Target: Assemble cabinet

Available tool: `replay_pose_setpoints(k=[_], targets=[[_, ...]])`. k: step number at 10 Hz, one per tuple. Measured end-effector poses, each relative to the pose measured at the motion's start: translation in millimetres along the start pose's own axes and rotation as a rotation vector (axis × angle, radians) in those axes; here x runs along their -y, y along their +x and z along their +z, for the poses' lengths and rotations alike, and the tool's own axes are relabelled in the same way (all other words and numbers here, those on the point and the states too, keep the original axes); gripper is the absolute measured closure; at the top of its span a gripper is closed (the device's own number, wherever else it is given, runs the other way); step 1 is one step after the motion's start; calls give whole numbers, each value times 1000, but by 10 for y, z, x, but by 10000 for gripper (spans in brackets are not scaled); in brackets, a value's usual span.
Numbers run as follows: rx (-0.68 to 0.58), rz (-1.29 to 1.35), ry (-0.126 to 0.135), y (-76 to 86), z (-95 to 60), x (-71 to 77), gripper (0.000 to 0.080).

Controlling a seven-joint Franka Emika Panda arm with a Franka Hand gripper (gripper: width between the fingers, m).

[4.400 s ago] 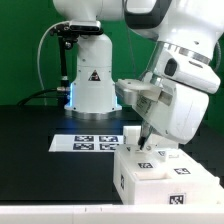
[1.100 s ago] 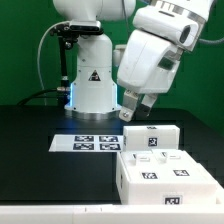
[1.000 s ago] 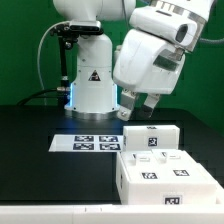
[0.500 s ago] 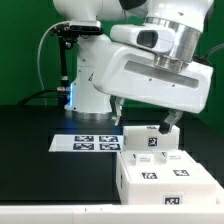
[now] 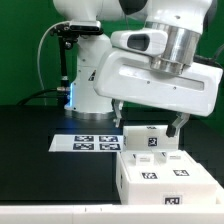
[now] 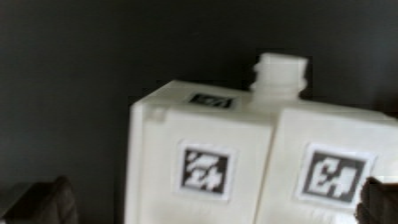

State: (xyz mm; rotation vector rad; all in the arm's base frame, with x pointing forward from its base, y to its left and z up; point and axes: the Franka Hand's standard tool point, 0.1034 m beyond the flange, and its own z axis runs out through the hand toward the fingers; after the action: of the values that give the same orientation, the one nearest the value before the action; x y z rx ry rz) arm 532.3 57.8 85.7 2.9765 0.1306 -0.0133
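Note:
The white cabinet (image 5: 165, 172) stands at the front on the exterior view's right as a boxy body with tags on top. A smaller tagged white piece (image 5: 152, 138) lies against its far side. My gripper (image 5: 148, 118) hangs just above that far piece, its jaws spread wide and empty, with one finger (image 5: 118, 110) on each side. In the wrist view the cabinet (image 6: 205, 150) fills the lower right of the picture with two tagged panels side by side and a small white peg (image 6: 276, 70) on its far edge. My gripper (image 6: 210, 200) straddles it, with dark fingertips (image 6: 36, 200) at both lower corners.
The marker board (image 5: 88, 142) lies flat on the black table, on the exterior view's left of the cabinet. The white robot base (image 5: 92, 80) with a triangle sticker stands behind it. A green wall closes the back.
The gripper has lifted off the cabinet top and the wrist has turned, so the open jaws now span sideways above the far piece. The cabinet pieces have not moved in the last second.

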Motion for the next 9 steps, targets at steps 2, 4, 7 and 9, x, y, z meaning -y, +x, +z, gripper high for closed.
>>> replay_pose_setpoints(k=[2, 4, 7, 9], targets=[[-18, 33, 80, -98, 60, 59, 3], [-42, 64, 108, -116, 28, 161, 3], [-41, 60, 107, -121, 42, 165, 3], [-120, 68, 117, -199, 140, 189, 3]])
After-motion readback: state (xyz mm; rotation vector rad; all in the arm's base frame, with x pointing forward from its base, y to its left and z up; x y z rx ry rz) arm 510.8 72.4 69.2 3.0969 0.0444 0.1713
